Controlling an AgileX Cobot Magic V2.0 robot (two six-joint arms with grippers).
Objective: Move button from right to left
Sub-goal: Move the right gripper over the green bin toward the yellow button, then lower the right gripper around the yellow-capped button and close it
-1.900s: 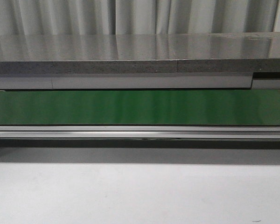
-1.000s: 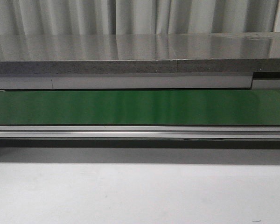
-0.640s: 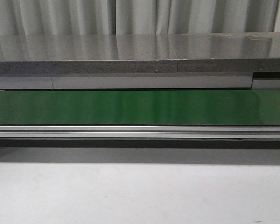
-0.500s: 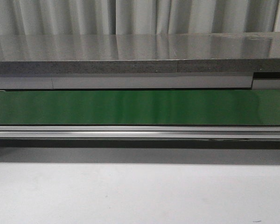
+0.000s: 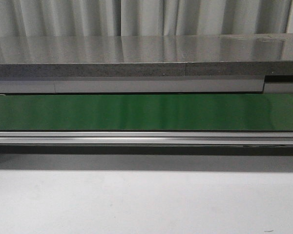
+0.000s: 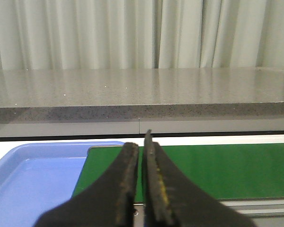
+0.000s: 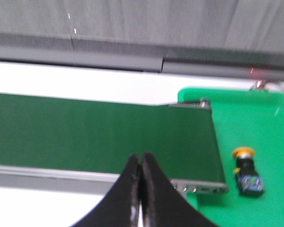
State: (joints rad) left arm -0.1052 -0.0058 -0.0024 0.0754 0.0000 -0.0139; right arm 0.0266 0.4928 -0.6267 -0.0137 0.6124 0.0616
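The button [image 7: 246,170], a yellow-orange cap on a black body with a blue mark, lies on its side in a bright green tray [image 7: 255,123] just past the right end of the dark green conveyor belt [image 7: 99,132]. It shows only in the right wrist view. My right gripper [image 7: 141,159] is shut and empty over the belt's near rail, well to the side of the button. My left gripper [image 6: 139,147] is shut and empty above the belt's left end [image 6: 217,168]. Neither gripper shows in the front view.
A blue tray [image 6: 33,175] sits at the left end of the belt. The belt [image 5: 146,112] runs across the front view with a metal rail [image 5: 146,138] before it and a grey stone counter [image 5: 146,53] behind. White tabletop [image 5: 146,204] lies in front.
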